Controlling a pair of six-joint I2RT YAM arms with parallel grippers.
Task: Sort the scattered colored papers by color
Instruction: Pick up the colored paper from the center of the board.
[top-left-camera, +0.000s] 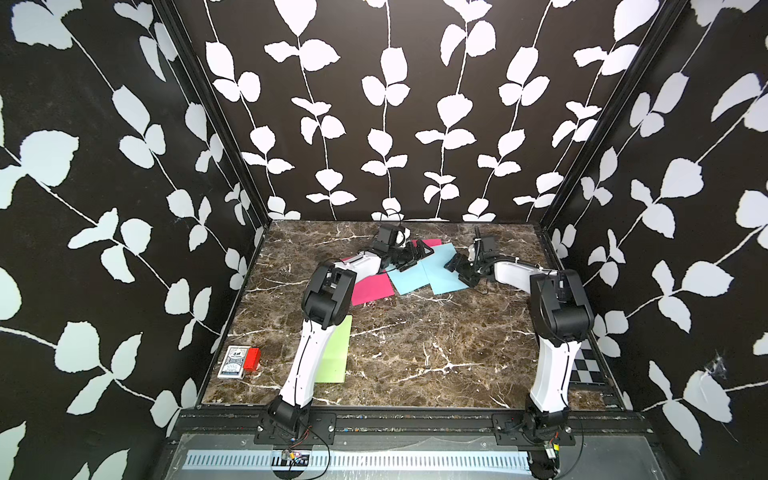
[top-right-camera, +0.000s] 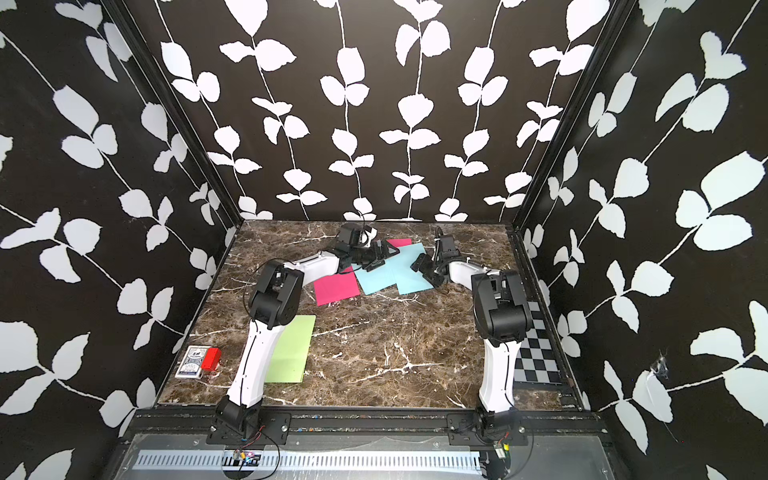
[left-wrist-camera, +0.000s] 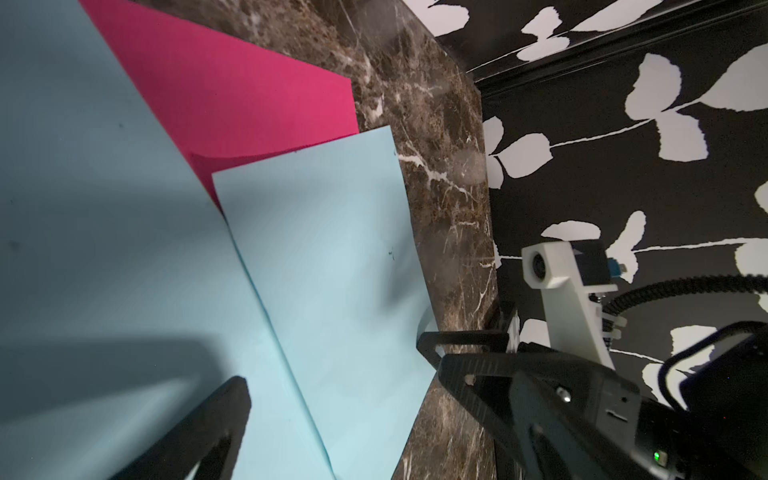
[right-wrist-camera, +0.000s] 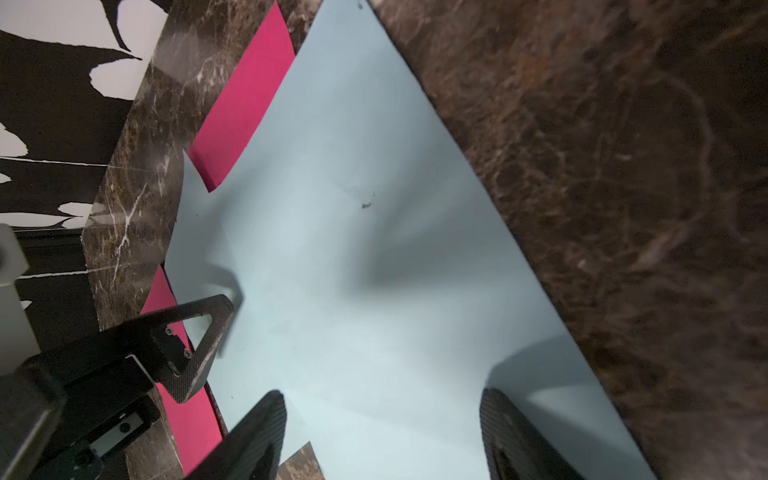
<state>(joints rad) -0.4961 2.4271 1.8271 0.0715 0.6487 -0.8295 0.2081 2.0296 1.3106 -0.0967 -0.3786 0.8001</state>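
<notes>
Marble-brown table (top-left-camera: 415, 365), read as a clock face from the arm bases: 12 at the back wall, 6 at the bases.

Papers, five sheets seen:
- blue sheet one (top-left-camera: 409, 282) at 12 o'clock. Lies askew, its near edge slanting 8 to 2. Long axis not readable under the overlap.
- blue sheet two (top-left-camera: 444, 274) toward 1 o'clock. Flat, long axis roughly 12 to 6, with the far end tipped toward 11. Its edge overlaps blue sheet one, seen in the left wrist view.
- near magenta sheet (top-left-camera: 374, 289) at 11 o'clock, touching blue sheet one. Its near edge also slants 8 to 2. The rest is hidden by the left arm.
- far magenta sheet (top-left-camera: 432, 242) at 12 o'clock, close to the back wall. It is tucked under both blue sheets, so only a strip shows.
- green sheet (top-right-camera: 293, 349) at 8 o'clock, well apart from the others. Long axis near 12 to 6, one long side covered by the left arm.

Hands:
- left hand (top-left-camera: 417, 256) is low over the blue overlap, fingers spread wide, grasping nothing. One finger (right-wrist-camera: 203, 328) sits at blue sheet two's edge; cannot tell if it touches.
- right hand (right-wrist-camera: 382, 395) hangs over blue sheet two on its 3 o'clock side. It is released, fingers parted, with only flat paper below.

Also on the table: a card box (top-left-camera: 233, 362) with a red block (top-left-camera: 252, 358) at the 8 o'clock edge, and a checkerboard panel (top-right-camera: 536, 353) at 4 o'clock.
</notes>
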